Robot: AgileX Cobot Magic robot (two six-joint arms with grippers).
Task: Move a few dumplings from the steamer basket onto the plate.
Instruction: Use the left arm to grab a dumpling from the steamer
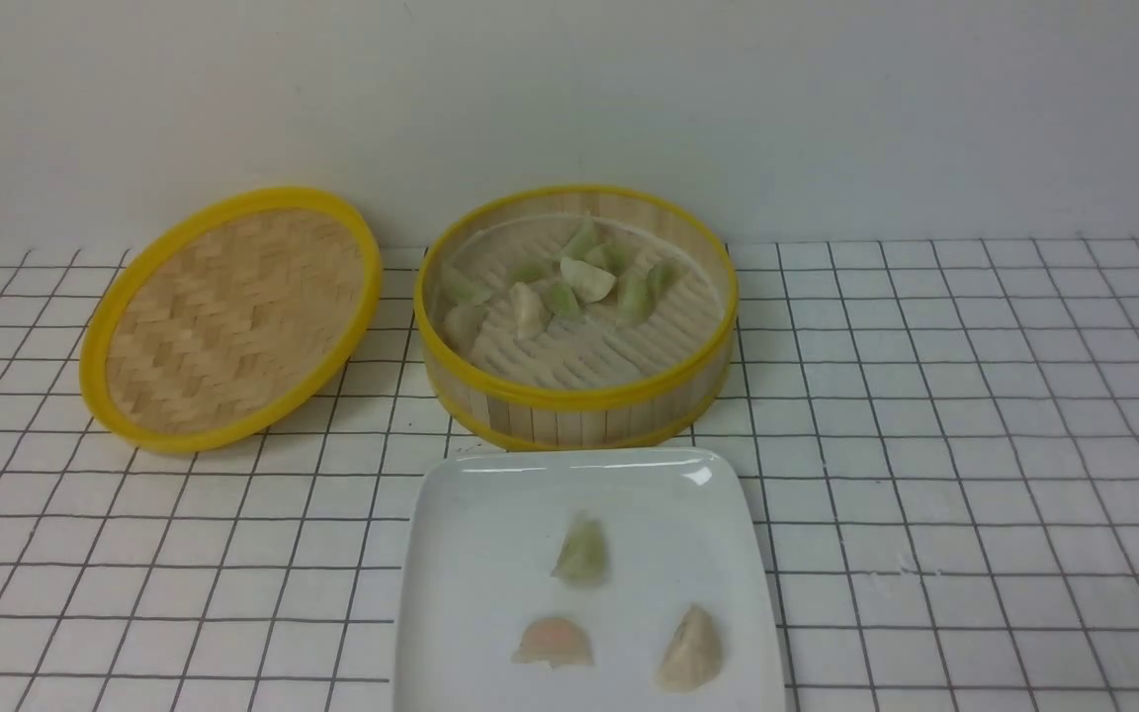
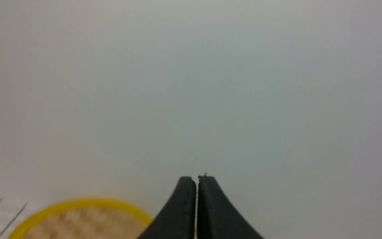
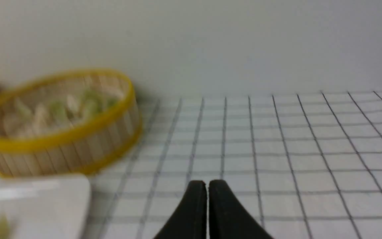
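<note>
White gridded table is being occupied by the steamer basket, which is standing uncovered, a heap of dumplings being held on its slatted floor. Just in front of it, the plate is being used by a green dumpling, a pinkish dumpling and a beige dumpling, all lying apart. A woven lid is being rested just beside the basket, on the robot's left. The left gripper and the right gripper are each being held pressed together, empty.

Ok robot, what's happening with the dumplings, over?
Left gripper and right gripper shut, empty. Three dumplings on plate, more in basket. Lid left of basket, nothing in the way.
</note>
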